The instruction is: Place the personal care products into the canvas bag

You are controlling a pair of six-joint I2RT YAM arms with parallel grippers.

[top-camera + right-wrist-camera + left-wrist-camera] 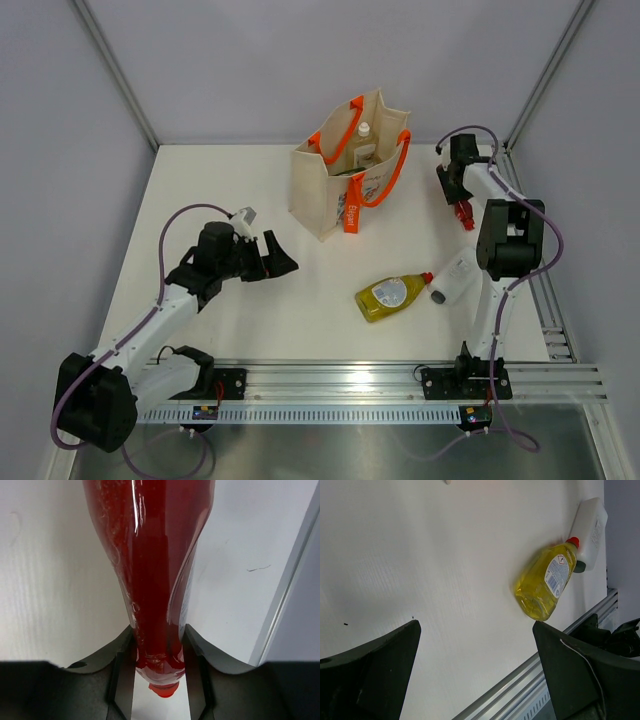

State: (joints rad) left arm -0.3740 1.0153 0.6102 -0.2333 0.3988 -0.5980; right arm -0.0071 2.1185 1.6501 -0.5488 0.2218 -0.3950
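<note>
The canvas bag (345, 180) stands upright at the back centre, orange handles up, with a clear white-capped bottle (364, 132) showing inside. My right gripper (461, 199) is shut on the neck of the red bottle (464, 213) near the right edge; in the right wrist view (159, 656) the red bottle (150, 555) sits between both fingers. The yellow bottle (393, 295) and the white bottle with dark cap (455, 275) lie on the table. My left gripper (283, 262) is open and empty, left of the yellow bottle (545, 582) and white bottle (590, 527). The green bottle is out of view.
An aluminium rail (380, 380) runs along the near edge, with both arm bases on it. A second rail (548, 300) runs down the right side. Grey walls close the back and sides of the white table (230, 180).
</note>
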